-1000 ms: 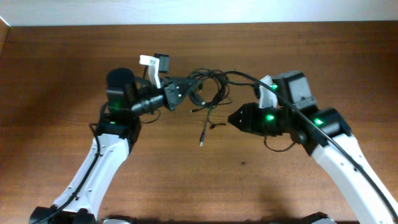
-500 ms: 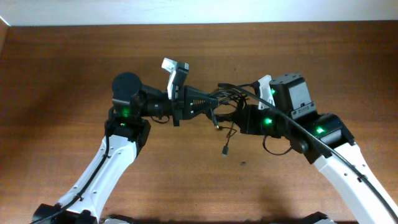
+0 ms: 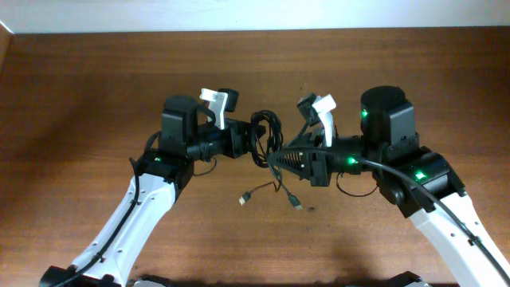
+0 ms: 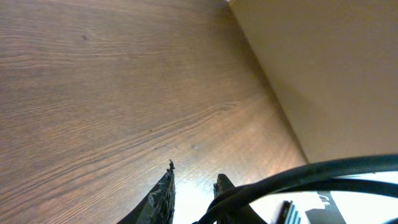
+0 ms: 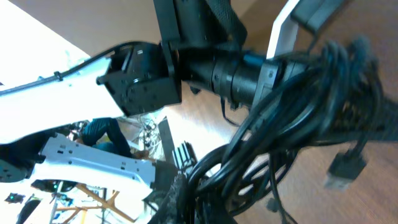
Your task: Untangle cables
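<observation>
Untangling is judged barely begun: a clump of thin black cords (image 3: 267, 134) is pinched in the closed right claw (image 3: 276, 159), loops wound tightly over one another right at its tip. No cord is seen laid out on its own. The left claw (image 4: 193, 191) is placed just across the clump with its fingers parted. One cord crosses its right-hand tip, and nothing is visibly gripped. Below both claws, two loose plug ends (image 3: 245, 198) trail out of the knot, the only strands judged free; the rest is left to be pulled apart. Beneath and beyond the claws, a brown wood-grain tabletop (image 3: 80, 96) is seen, bare of other objects. Farthest off, a pale wall (image 3: 239, 12) is seen along its back edge, with blurred workshop clutter behind the left arm in the right wrist view.
</observation>
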### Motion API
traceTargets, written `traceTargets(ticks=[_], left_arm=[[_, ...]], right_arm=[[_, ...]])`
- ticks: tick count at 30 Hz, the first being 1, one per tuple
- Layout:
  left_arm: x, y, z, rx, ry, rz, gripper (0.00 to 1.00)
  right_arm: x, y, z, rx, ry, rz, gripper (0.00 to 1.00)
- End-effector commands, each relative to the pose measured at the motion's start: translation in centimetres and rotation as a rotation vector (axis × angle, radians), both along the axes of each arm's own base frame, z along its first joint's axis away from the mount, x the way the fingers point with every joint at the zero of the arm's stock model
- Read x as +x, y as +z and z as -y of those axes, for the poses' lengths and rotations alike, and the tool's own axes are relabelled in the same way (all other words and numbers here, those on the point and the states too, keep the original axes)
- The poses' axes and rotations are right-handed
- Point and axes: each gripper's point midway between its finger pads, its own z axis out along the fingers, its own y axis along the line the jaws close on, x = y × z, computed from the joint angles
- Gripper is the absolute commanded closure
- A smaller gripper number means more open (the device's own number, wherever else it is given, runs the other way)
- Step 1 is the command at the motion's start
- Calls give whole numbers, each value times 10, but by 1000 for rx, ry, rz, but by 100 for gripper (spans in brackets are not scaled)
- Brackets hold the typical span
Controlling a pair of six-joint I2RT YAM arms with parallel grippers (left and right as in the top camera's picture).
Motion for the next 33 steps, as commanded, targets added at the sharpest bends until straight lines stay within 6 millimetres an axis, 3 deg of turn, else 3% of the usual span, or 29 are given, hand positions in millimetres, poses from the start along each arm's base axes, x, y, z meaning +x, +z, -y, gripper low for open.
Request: traceTargets(ticks=[1, 3, 4, 6, 9, 11, 12, 13, 15, 17, 19, 21, 23, 25, 26, 28, 29, 30, 31, 33], left_arm=[[42, -14, -75, 137, 279, 37, 1], [53, -11, -124, 42, 419, -51, 1], [48, -3, -136, -39, 385, -65, 2], [38, 10, -142, -138, 308, -70, 5], [37, 11, -147, -149, 313, -71, 1], [23, 27, -129, -202, 158, -10, 1], [2, 49, -107, -214, -81, 192, 0], [-7, 54, -95, -213, -168, 262, 0], [-17, 46, -68, -177, -251, 294, 1], [-17, 36, -53, -142, -250, 259, 0], [-24, 34, -33, -100, -318, 331, 0], [-29, 33, -21, -32, -398, 485, 1], [-9, 15, -22, 116, -301, 481, 1], [-13, 16, -9, 119, -331, 499, 0], [-14, 14, -3, 133, -336, 504, 6], [-1, 0, -7, 253, -251, 483, 54], [0, -1, -7, 258, -248, 476, 43], [-1, -2, -8, 252, -241, 458, 11], [-1, -2, -8, 242, -231, 439, 1], [9, -6, -18, 223, -115, 324, 1]], right_arm=[[2, -8, 8, -66, -63, -6, 96], [7, -32, 20, -174, -151, -67, 96], [10, -40, 25, -212, -183, -81, 96], [14, -46, 24, -226, -189, -93, 96], [17, -62, 23, -258, -183, -151, 96], [20, -66, 22, -265, -182, -162, 96], [21, -66, 21, -261, -183, -156, 96], [22, -64, 20, -256, -183, -148, 96], [23, -63, 20, -249, -182, -140, 96], [24, -62, 19, -246, -183, -133, 96], [25, -61, 19, -242, -183, -127, 96], [22, -58, 16, -225, -161, -135, 96], [9, -49, 10, -168, -88, -159, 96], [2, -43, 6, -132, -43, -174, 96], [-1, -41, 5, -118, -25, -180, 96], [-4, -39, 4, -105, -9, -186, 96], [-4, -39, 4, -107, -10, -185, 96], [2, -43, 6, -131, -41, -175, 96], [14, -53, 12, -191, -120, -153, 96], [33, -64, 23, -269, -226, -110, 96]])
